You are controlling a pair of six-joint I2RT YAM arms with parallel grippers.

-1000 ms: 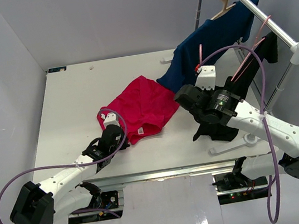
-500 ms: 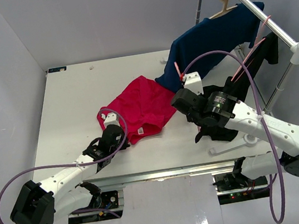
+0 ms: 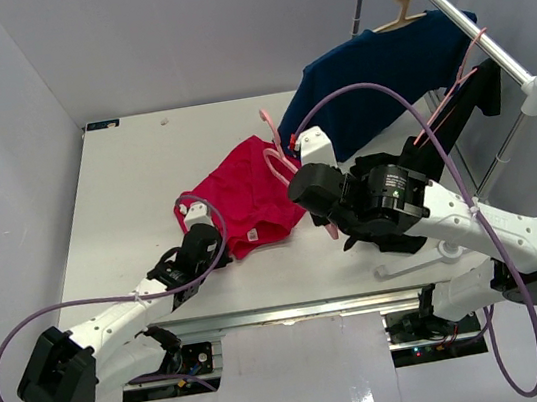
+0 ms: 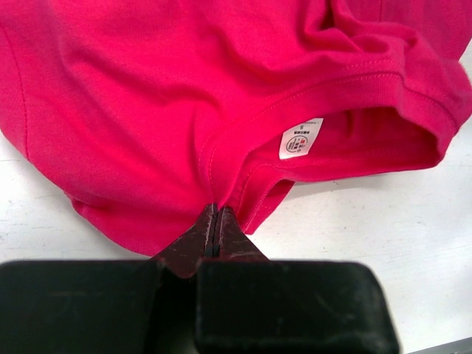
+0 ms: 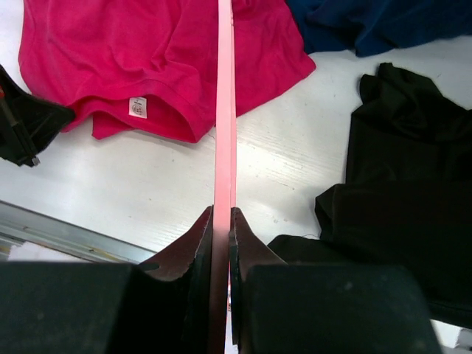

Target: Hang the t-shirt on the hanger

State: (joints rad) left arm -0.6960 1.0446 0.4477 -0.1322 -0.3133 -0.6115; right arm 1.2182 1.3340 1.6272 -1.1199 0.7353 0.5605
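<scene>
Both your claws are clamped: left gripper (image 4: 215, 215) nips the t-shirt (image 4: 147, 88) at its collar; right gripper (image 5: 221, 215) grips the hanger (image 5: 225, 110), stretching over the t-shirt.

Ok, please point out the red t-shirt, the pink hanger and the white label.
red t-shirt (image 3: 247, 189), top view, middle of the cloth.
pink hanger (image 5: 224, 110), right wrist view, its thin bar.
white label (image 4: 301, 139), left wrist view, its centre.

The white table (image 3: 124, 182) bears a crumpled red t-shirt (image 3: 252, 188) and, well apart, a black garment (image 5: 398, 199).
</scene>
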